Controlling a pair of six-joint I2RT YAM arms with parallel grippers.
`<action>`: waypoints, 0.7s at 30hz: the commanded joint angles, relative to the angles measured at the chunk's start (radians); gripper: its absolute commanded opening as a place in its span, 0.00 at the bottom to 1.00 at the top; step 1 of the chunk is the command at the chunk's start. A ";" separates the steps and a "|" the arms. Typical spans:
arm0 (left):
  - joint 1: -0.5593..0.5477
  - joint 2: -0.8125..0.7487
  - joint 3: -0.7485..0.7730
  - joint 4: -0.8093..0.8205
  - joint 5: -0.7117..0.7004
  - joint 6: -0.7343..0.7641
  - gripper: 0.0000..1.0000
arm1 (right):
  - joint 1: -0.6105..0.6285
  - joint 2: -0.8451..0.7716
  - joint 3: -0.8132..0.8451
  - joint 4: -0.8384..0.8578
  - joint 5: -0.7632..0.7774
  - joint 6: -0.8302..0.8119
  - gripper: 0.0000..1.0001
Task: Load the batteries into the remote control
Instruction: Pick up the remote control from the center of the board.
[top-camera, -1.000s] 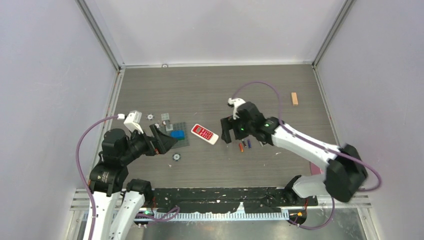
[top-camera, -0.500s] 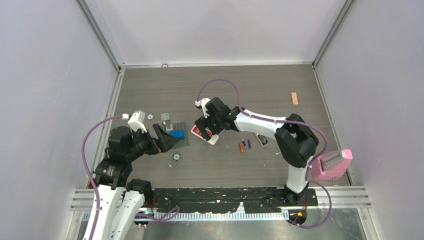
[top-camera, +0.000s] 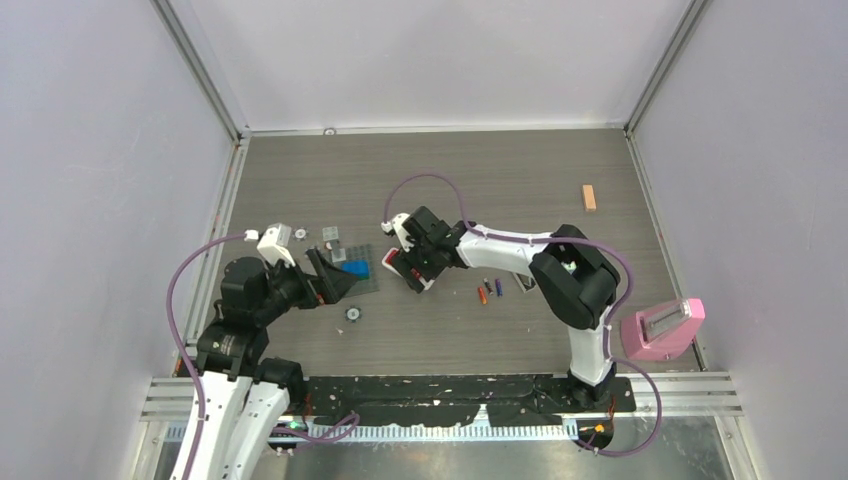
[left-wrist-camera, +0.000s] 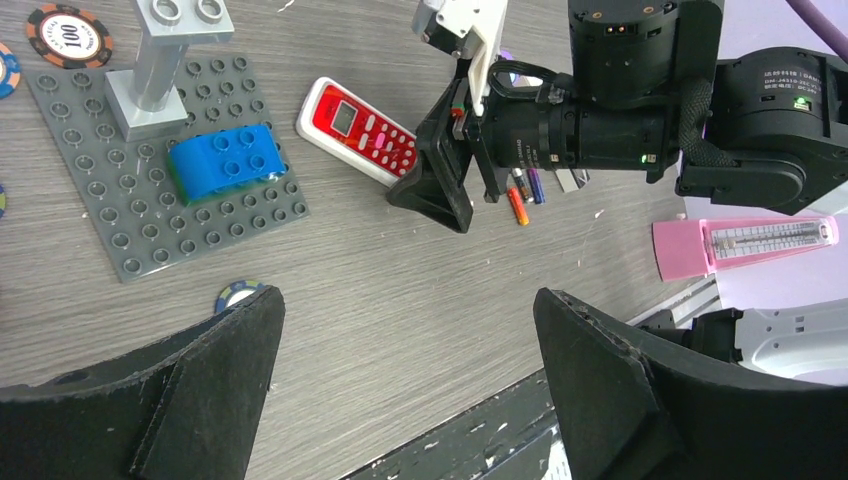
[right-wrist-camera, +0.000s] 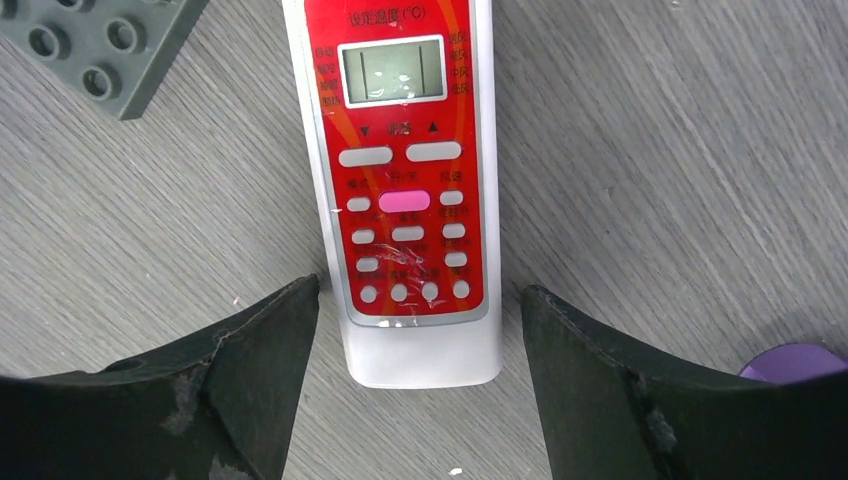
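Batteries (top-camera: 489, 290), slim glossy cylinders, lie on the wood-grain surface (top-camera: 500, 180). Right hand (right-wrist-camera: 418, 295), spread wide, straddles the flat red-faced remote (right-wrist-camera: 405, 180); left hand (left-wrist-camera: 405, 300) gapes wide.

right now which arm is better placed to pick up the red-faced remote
Right. Its open tool straddles the near end of the red-faced remote, one finger on each side. The left tool, also open, sits farther off, at the grey studded baseplate.

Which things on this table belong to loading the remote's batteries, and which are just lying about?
Job: batteries, red-faced remote, right hand open over it.
Lying about: grey stud plate, blue brick, poker chips, wooden block, pink box.
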 joint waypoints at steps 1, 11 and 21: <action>0.006 -0.008 -0.019 0.061 -0.011 -0.008 0.97 | 0.021 0.023 0.014 -0.020 0.072 -0.020 0.77; 0.005 -0.012 -0.018 0.060 -0.015 -0.001 0.98 | 0.024 -0.022 0.007 -0.005 0.142 0.080 0.28; 0.006 -0.014 0.032 0.141 0.074 -0.048 0.97 | -0.021 -0.339 -0.109 0.164 -0.240 0.402 0.20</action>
